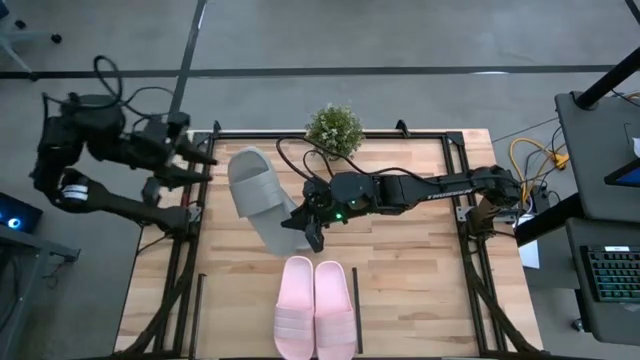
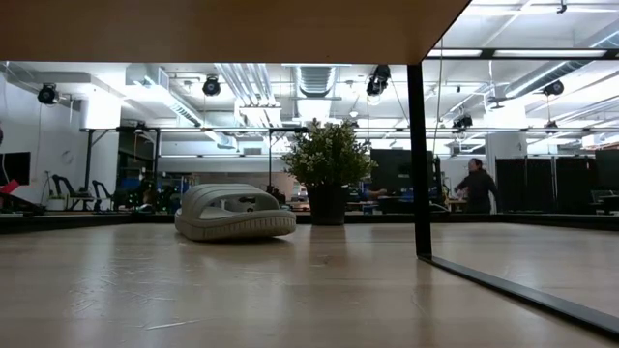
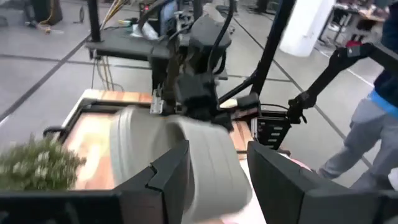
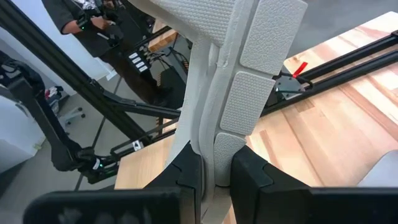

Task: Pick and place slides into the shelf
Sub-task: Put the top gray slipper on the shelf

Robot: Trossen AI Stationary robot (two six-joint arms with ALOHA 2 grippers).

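My right gripper (image 1: pixel 308 228) reaches to mid-table from the right and is shut on a grey-green slide (image 1: pixel 283 235). A second grey-green slide (image 1: pixel 252 180) lies sole down on the wood just beyond it and also shows in the low view as a grey-green slide (image 2: pixel 235 213). The pale pink pair (image 1: pixel 315 305) lies side by side at the near edge, between the shelf's thin black bars (image 1: pixel 358 310). My left gripper (image 1: pixel 205 165) hovers open at the table's far left edge, with nothing between its fingers (image 3: pixel 171 171). My right gripper pinches the rim of the held slide's sole (image 4: pixel 217 158) between its two fingers, the patterned tread (image 4: pixel 249 106) facing one side. The fingers come nearly level from the table's right. The slide stands on edge and stretches away from the fingers; the low view shows none of it on the tabletop.
A small potted plant (image 1: pixel 334 130) stands at the far edge, behind the resting slide. A black upright bar (image 2: pixel 418 159) of the shelf rises at the near right. Bare wood lies right of the pink pair. A person (image 2: pixel 476 184) stands in the room beyond.
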